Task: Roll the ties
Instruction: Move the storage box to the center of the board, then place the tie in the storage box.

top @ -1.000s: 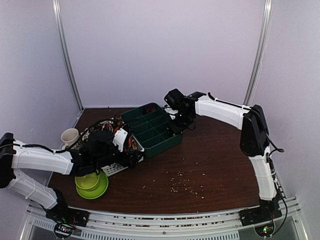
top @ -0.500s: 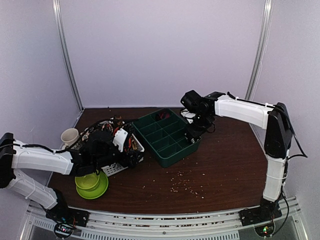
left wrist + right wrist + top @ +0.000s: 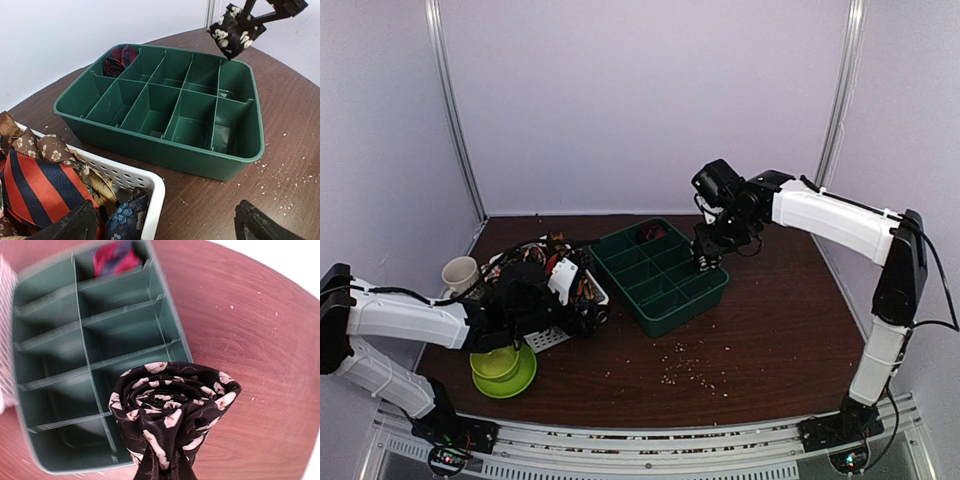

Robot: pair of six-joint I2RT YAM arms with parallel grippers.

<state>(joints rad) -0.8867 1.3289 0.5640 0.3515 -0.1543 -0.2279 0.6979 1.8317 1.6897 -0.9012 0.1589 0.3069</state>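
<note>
While the right gripper (image 3: 245, 16), clamped on the rolled black flowered tie (image 3: 172, 410), is holding it above the right-hand corner of the green tray (image 3: 150, 147), the roll is risking unwinding on release or catching a divider (image 3: 182, 91), since only the jaws are binding the coil

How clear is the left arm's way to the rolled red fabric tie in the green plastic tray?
Probably yes: the left gripper is open, the rolled red fabric tie sits uncovered in a corner compartment, and the right gripper hangs over another corner.
</note>
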